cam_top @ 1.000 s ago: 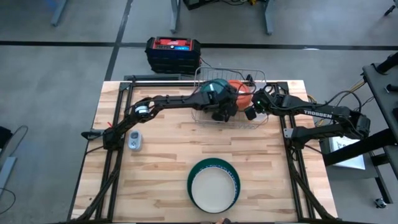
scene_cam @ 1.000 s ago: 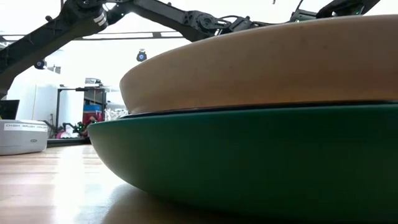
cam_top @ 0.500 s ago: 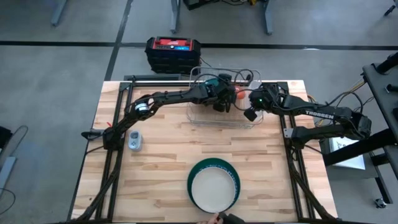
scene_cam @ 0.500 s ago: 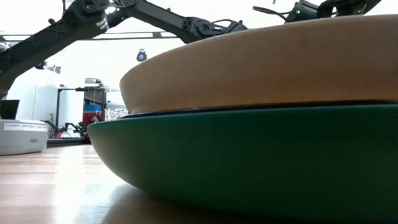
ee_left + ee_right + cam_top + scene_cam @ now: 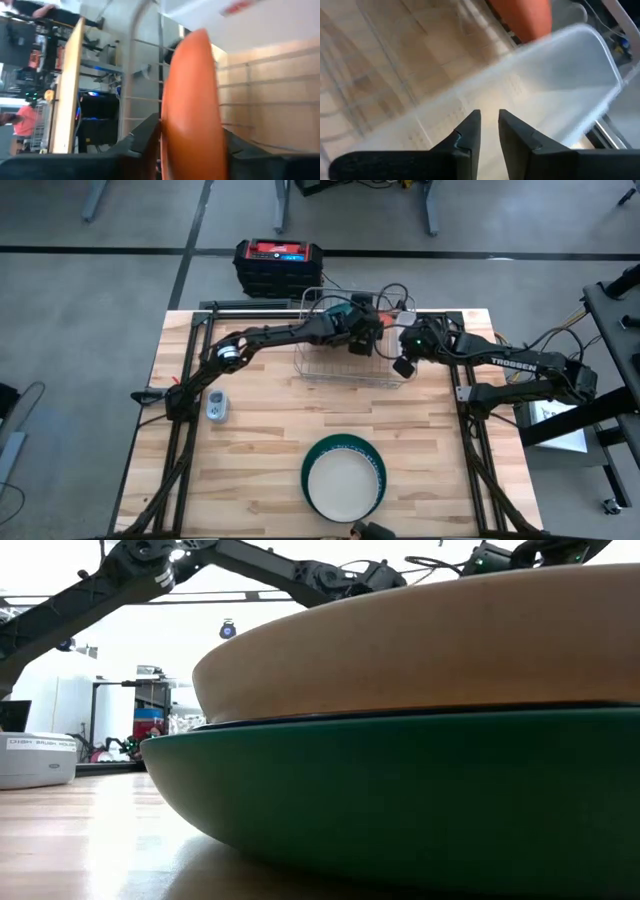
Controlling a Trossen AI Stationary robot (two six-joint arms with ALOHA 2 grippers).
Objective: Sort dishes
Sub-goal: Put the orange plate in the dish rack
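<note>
My left gripper (image 5: 362, 338) is inside the silver wire rack (image 5: 325, 362) at the table's far middle, shut on an orange dish (image 5: 192, 100) that stands on edge. A dark green dish (image 5: 335, 310) shows at the rack's far side. My right gripper (image 5: 402, 363) is at the rack's right end over the clear plastic tray (image 5: 560, 75); its fingers (image 5: 470, 130) are almost together with a narrow gap. A white plate (image 5: 344, 483) lies in a dark green bowl (image 5: 310, 455) near the table's front edge, and the pair fills the low view (image 5: 400, 790). My left gripper pinches the orange dish between its two fingers, one on each face near the rim (image 5: 170, 135). The dish stands on edge, its rim toward the camera, among the rack's wires. I cannot see what its lower edge rests on. My right gripper: I cannot tell whether it touches the clear tray.
A small white device (image 5: 217, 407) lies at the table's left. A red and black box (image 5: 278, 265) stands on the floor behind the table. There is bare wood between the rack and the stacked bowl. People show in the room beyond in the left wrist view.
My left gripper has gone toward the table's far edge inside the rack. The wire rack has slid a little toward the table's left edge. The dark green dish, which showed broadly in the rack's middle, now shows only as a small patch at the far side.
</note>
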